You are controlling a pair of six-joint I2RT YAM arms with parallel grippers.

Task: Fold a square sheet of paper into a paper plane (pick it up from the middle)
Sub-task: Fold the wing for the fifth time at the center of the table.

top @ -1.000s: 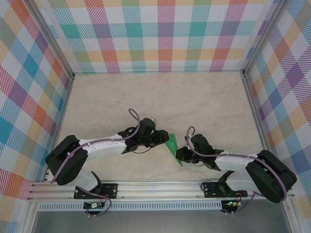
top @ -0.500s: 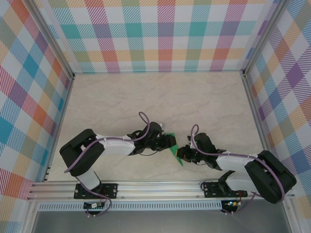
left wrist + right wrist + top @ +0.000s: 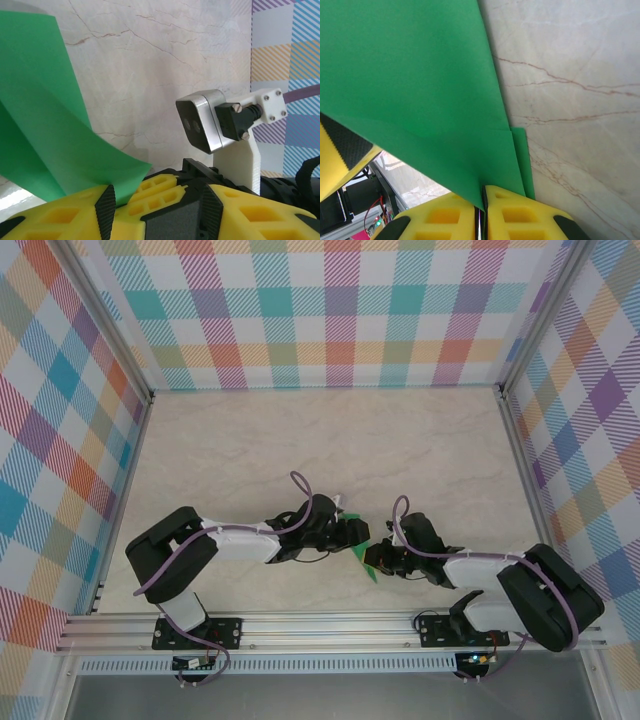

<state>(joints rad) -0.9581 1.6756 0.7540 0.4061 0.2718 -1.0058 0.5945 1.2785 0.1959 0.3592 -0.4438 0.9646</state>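
Left fingers point(image 3: 55, 222) nearer — paper point(image 3: 420, 75) more hidden.

left arm point(image 3: 240, 540): stretched low across the surface towards the centre.
left gripper point(image 3: 352, 532): yellow fingers point(image 3: 60, 220) spread apart.
right arm point(image 3: 480, 570): low, reaching leftward to meet the other.
right gripper point(image 3: 371, 558): yellow fingers point(image 3: 515, 215) pinched together on the thin bright green paper sheet point(image 3: 420, 75).

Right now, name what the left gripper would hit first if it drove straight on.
Likely the right gripper, shut on the square sheet of paper just ahead of the left gripper fingertips; depth is hard to judge.
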